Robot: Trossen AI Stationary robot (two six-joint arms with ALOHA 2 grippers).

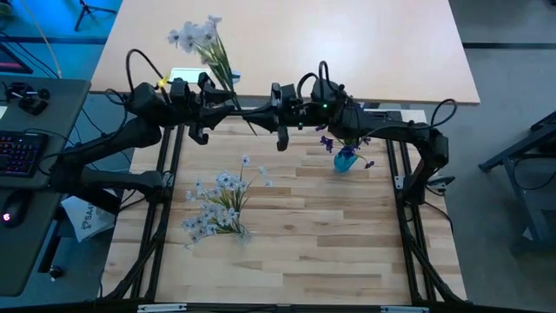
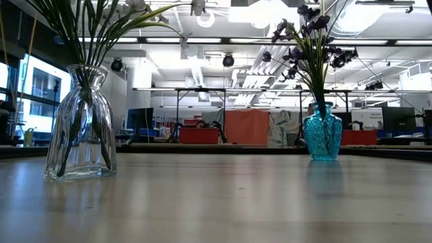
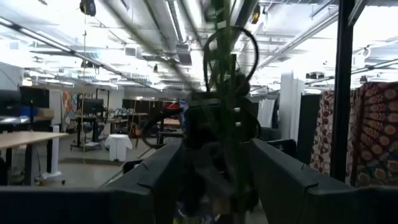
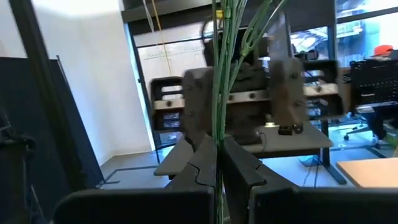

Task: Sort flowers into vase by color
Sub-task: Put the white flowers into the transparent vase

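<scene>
My right gripper [image 1: 248, 110] reaches in from the right above the table's far part and is shut on a bunch of white-bloomed flowers [image 1: 201, 39]. My left gripper [image 1: 224, 103] faces it from the left, open. Its fingers [image 4: 199, 106] stand on either side of the same stems [image 3: 229, 93] without visibly touching them. The blue vase [image 1: 345, 160] with purple flowers [image 2: 307, 40] stands right of centre. A clear glass vase [image 2: 81, 125] with more white flowers [image 1: 221, 200] stands left of centre. My right gripper pinches several green stems of the bunch [image 4: 219, 93] between its two fingers [image 4: 199, 165], below the blooms. The fingers come level from the table's right side and lie across the stems. The bunch is lifted clear and roughly upright, with the blooms above the fingers and the stem ends [image 1: 254, 129] below.
A second, pale table [image 1: 347, 52] lies beyond the far edge. A keyboard and desk [image 1: 26, 148] stand off the left side. The metal frame rails [image 1: 408, 226] run along both sides. Bare wood [image 1: 330, 243] shows across the near half.
</scene>
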